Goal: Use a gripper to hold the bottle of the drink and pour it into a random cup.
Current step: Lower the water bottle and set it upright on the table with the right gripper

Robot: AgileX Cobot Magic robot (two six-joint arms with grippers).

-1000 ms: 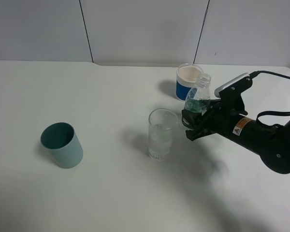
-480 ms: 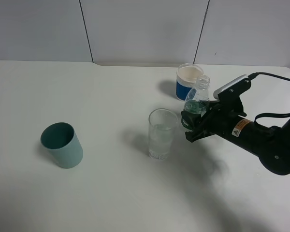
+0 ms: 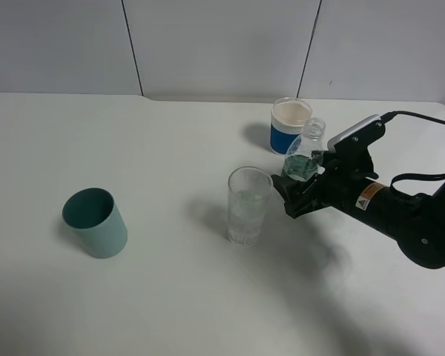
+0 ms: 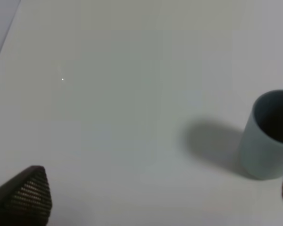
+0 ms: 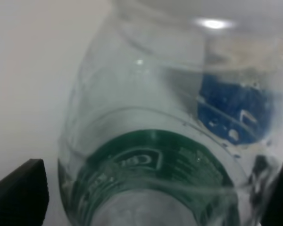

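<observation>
The white desk (image 3: 170, 297) carries everything. From the right side a black arm (image 3: 400, 215) reaches in toward the middle, with a yellow-orange label on its body and a black cable trailing off behind. Its right end effector (image 3: 298, 191) is clamped on the lower body of the bottle (image 3: 304, 154), a small clear one with a green label, held close to upright with its open neck pointing up. Just left of the bottle, near the middle of the desk, stands the glass (image 3: 247, 206), clear and tall, with liquid in its lower part. Just behind the bottle sits a white cup with a blue band (image 3: 289, 124). Well apart, on the left side, stands a teal cup (image 3: 95, 222). In the left wrist view the left end effector's (image 4: 155, 200) fingers (image 4: 28, 195) are spread wide, holding nothing, with the teal cup ahead of them.
</observation>
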